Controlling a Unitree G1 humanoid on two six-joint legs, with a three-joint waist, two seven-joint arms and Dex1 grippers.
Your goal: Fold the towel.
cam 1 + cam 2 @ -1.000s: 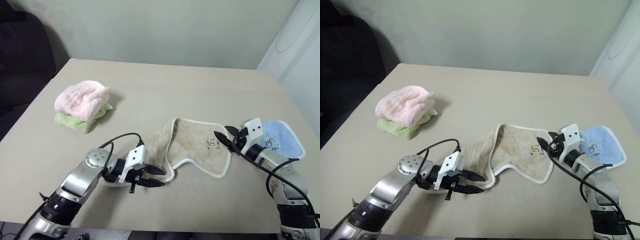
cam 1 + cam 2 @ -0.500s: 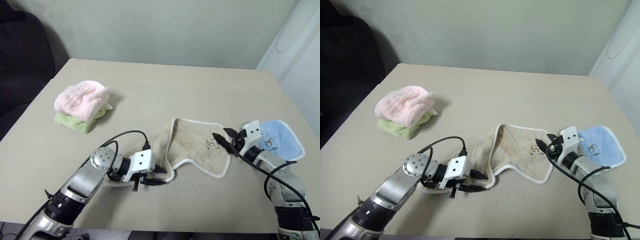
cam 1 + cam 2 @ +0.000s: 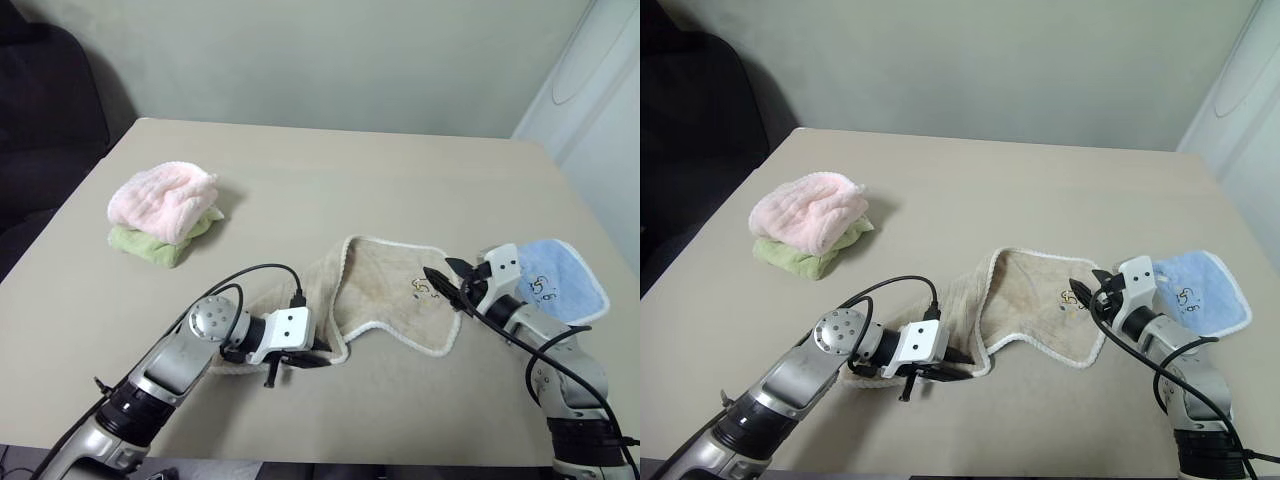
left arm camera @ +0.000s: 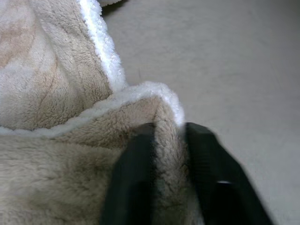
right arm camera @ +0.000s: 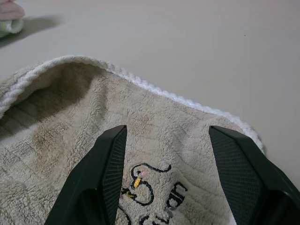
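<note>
Left eye view, towel: the towel (image 3: 385, 290) lies crumpled and part-turned on the table (image 3: 330, 190), nearer the front edge than the back and right of the middle; judged, it needs spreading before any fold.
Left eye view, left gripper: the left gripper (image 3: 318, 354) is at the middle of the towel's near side by the white edging, likely to take that part for a pull.
Left eye view, right gripper: the right gripper (image 3: 444, 286) sits at the towel's right end with fingers apart over the embroidered mark (image 3: 428, 288), holding nothing, probably ready for a corner there.
Right eye view, other cloths: a light-blue cloth (image 3: 1198, 292) lies by the table's right edge, just behind the right gripper; a pink cloth (image 3: 808, 210) sits on a green cloth (image 3: 800, 255) towards the left edge, well apart from the towel.
Left wrist view, grip: the two black fingers (image 4: 131, 183) are clenched on a fold of the towel just behind its white corded edge, so that part is grasped.
Right wrist view, jaws: spread wide above the pile, not pinching it.
Right wrist view, writing: dark stitched curls with a yellow fleck; no word is legible.
Brands: none readable.
</note>
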